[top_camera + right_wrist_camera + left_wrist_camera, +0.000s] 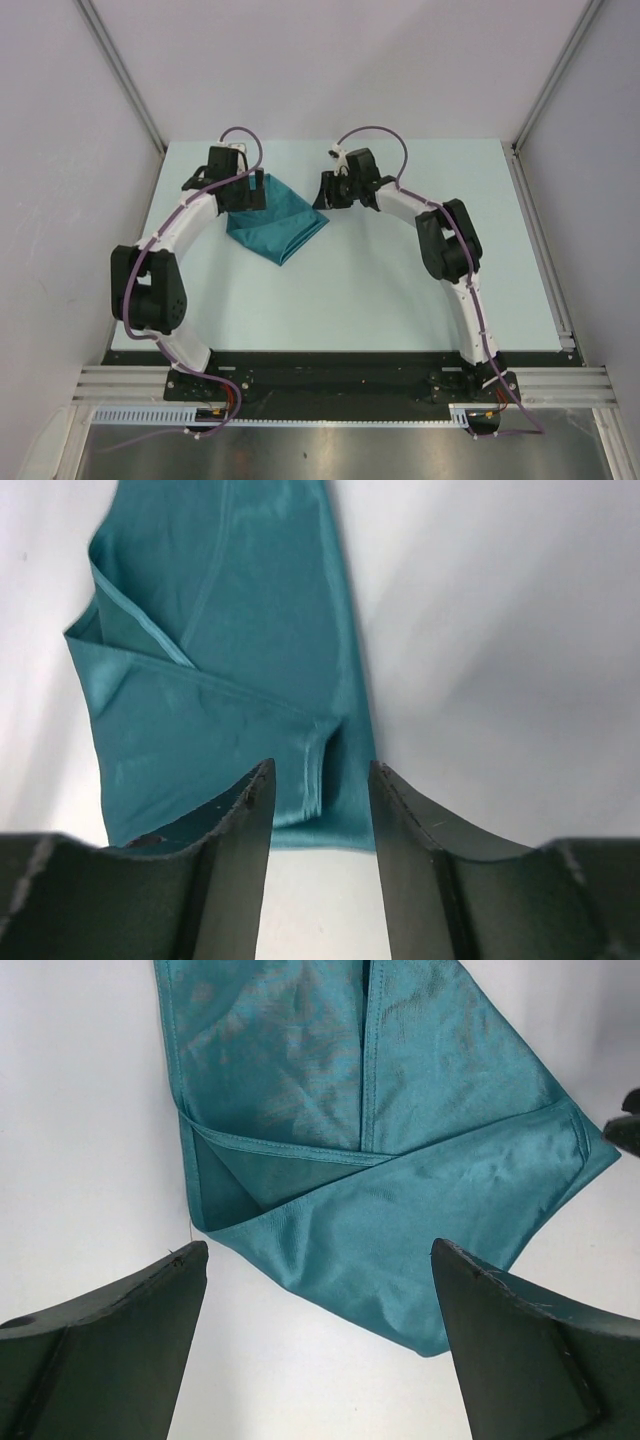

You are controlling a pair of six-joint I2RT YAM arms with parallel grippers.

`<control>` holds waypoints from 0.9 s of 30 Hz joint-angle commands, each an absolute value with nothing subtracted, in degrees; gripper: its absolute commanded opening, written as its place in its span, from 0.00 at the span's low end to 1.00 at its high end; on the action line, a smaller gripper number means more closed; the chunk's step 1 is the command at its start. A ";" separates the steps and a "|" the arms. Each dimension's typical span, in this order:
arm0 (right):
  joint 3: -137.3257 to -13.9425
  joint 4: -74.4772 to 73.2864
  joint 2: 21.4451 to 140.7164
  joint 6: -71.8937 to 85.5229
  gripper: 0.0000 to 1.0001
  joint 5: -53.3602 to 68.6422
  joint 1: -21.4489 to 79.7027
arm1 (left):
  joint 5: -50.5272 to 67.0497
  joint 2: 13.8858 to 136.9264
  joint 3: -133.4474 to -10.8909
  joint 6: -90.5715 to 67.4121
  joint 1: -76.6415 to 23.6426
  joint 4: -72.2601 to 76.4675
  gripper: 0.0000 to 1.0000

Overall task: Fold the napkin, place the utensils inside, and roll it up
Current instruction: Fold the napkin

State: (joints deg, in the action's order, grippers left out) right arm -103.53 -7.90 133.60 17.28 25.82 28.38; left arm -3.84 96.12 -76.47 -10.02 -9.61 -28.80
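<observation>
The napkin [277,225] [400,1210] [220,680] is lying folded, with overlapping layers, at the far left-centre of the pale counter [400,300]. The left gripper [248,193] [318,1250] is being held well above the cloth's left part. Its jaws are being kept spread wide in the air above the cloth, with nothing pinched. The right gripper [328,190] [320,770] is being held at the opposite corner. Its jaws are closing around a raised crease at the hem, with a gap showing. Whether the cloth is being touched cannot be told.

Top cam: high at 6 o'clock, looking down on table [400,300]. Wrist cams: close over napkin [278,230], 11 o'clock; all share it.
</observation>
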 commanded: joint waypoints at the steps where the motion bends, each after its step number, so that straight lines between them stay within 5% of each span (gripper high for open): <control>1: -109.50 -6.85 136.66 16.44 0.46 26.28 29.44 | -2.37 92.90 -76.90 -9.40 -9.14 -27.69 0.97; 27: -108.47 -6.77 136.33 16.26 0.29 20.92 31.46 | 1.76 92.81 -76.55 -10.55 -8.44 -27.51 0.97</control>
State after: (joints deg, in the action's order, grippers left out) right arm -111.13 -9.85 140.88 16.36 23.88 31.18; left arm 0.40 95.57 -76.47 -10.09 -8.93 -28.80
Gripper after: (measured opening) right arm 0.311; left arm 0.971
